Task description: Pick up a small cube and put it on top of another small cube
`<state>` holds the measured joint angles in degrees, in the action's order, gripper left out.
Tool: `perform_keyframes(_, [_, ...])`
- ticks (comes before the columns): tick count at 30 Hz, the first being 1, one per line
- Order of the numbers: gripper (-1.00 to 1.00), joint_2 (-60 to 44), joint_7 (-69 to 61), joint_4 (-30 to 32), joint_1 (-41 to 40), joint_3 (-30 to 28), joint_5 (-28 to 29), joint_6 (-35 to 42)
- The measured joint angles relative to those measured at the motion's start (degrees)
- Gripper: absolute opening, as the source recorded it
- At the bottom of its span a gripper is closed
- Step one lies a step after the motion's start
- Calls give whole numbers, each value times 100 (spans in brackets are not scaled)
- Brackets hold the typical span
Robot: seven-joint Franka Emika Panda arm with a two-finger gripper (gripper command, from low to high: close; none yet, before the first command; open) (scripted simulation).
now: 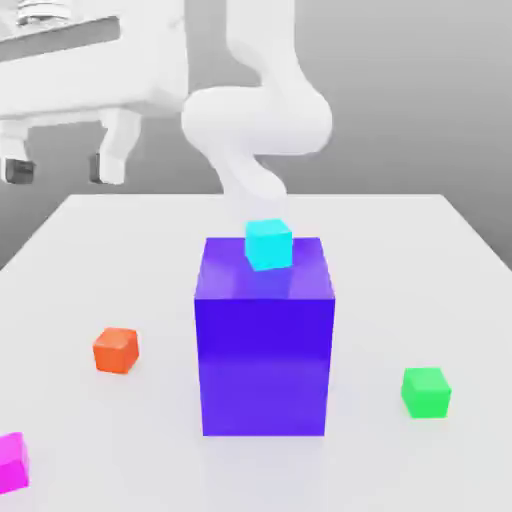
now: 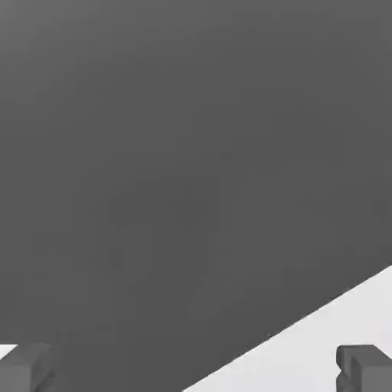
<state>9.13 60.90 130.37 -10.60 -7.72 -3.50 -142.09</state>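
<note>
Nearest the exterior camera sat the magenta cube (image 1: 12,462), cut by the frame edge at the exterior view's lower left. Behind it on the white table (image 1: 440,240): the orange cube (image 1: 116,351) toward the exterior view's left and the green cube (image 1: 427,392) toward its right, well apart from each other. Between them stood the big blue block (image 1: 265,338), with the cyan cube (image 1: 268,244) resting on its top face, near the far edge.

The gripper (image 1: 62,167) hung high at the exterior view's upper left, well above the table and touching nothing. Its jaws stood wide apart and empty; in the hand view the two fingertips (image 2: 24,367) showed at opposite sides with only table edge and grey backdrop between them.

Judgement: the task was at its start, with no cube grasped yet. Orange looked the easiest pick, lying closest under the hand with free table all round. Either green or magenta could serve as the base; cyan is a riskier choice, being perched high.

For a good approach: bring the hand over orange until it sits midway between the fingertips, turn the wrist so the pads meet two flat opposite faces rather than corners, then descend straight. Orange appeared slightly rotated on the table, so this alignment matters. Close only once the pads straddle its mid-height.
</note>
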Motion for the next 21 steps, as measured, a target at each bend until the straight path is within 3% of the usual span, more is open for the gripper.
perform_keyframes(14, [0,-2940,934,-120,-907,-540,-644,-792])
perform_keyframes(18, [0,-3772,822,-276,-1148,-346,-937,-1320])
perform_keyframes(19, [-100,-3964,779,-320,-1209,-273,-1000,-1465])
perform_keyframes(21, [-100,-3964,779,-320,-1209,-273,-1000,-1465])
